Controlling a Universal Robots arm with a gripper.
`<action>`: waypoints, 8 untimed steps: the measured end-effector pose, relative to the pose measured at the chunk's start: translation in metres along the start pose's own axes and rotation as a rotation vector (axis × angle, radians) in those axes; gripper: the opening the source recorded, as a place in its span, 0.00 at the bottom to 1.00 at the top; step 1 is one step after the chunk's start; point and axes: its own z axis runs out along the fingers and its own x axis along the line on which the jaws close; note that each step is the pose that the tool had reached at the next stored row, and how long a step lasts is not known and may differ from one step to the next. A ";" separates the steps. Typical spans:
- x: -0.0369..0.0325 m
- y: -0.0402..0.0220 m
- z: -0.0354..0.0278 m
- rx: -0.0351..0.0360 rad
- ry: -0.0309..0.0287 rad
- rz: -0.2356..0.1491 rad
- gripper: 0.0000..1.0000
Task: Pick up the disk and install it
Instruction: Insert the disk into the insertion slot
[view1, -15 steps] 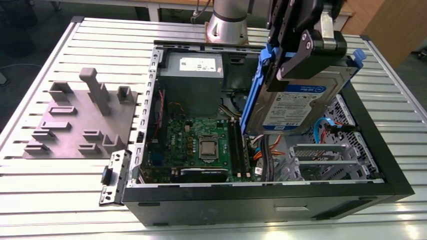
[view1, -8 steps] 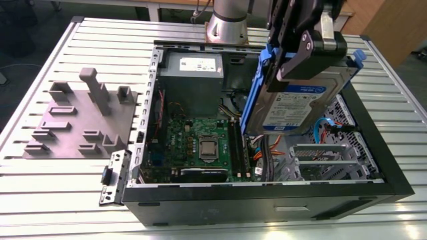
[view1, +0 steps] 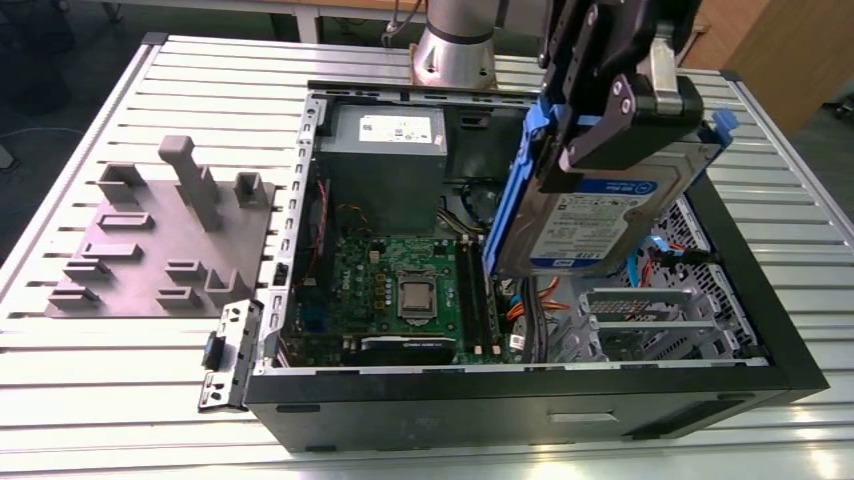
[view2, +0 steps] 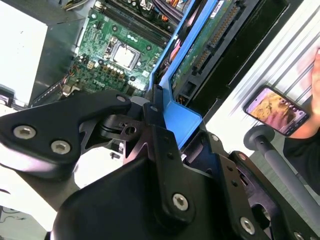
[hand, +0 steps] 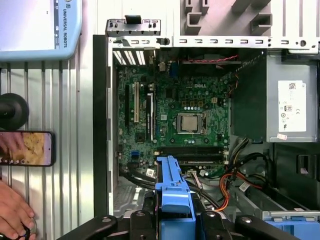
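Tool (view1: 607, 125) was seen clamped on the disk (view1: 594, 225) above the open PC case (view1: 534, 385); cables (view1: 534, 300) could be snagged w/ tilted descent.

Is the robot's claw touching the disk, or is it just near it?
Touching. In the exterior view the gripper is clamped on the top end of the disk, holding it up above the open computer case; the first wrist view shows its blue bracket between the fingers.
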 end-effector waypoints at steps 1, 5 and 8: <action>0.0009 -0.0025 0.0007 0.0000 0.0000 0.000 0.37; 0.0035 -0.0173 0.0029 -0.0004 0.0001 0.000 0.37; 0.0059 -0.0280 0.0042 -0.0008 0.0000 0.000 0.37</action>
